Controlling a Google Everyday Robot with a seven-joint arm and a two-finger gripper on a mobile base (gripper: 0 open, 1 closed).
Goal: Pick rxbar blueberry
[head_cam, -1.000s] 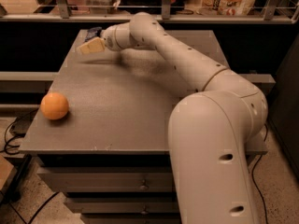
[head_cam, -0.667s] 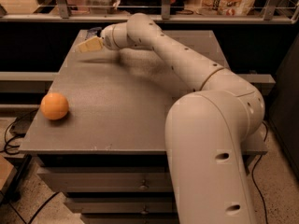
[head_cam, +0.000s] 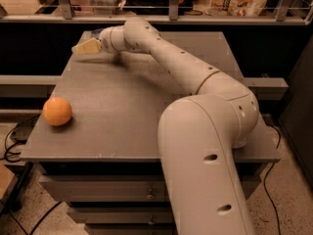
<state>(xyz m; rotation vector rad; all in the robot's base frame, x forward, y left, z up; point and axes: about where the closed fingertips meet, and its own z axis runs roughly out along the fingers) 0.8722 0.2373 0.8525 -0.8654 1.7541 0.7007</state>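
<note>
Where the flat grey table (head_cam: 122,111) ends, the tan hand (head_cam: 84,47) sits.

Looks down at a steep slant from above the desk's (head_cam: 122,97) near side, facing its far edge. Sits very close to the arm's (head_cam: 205,170) thick nearest link, which fills the lower right foreground and hides part of the desk's right front. Takes in nearly the whole desk top, the drawer fronts (head_cam: 98,192) below its near edge, strips of floor (head_cam: 293,199) at both lower corners, and a railing (head_cam: 171,18) beyond the far edge. Places the gripper (head_cam: 87,47) at the far left corner of the desk, about the farthest point from the lens along the outstretched arm. Keeps the orange ball (head_cam: 57,111) at the left, near the front edge.
</note>
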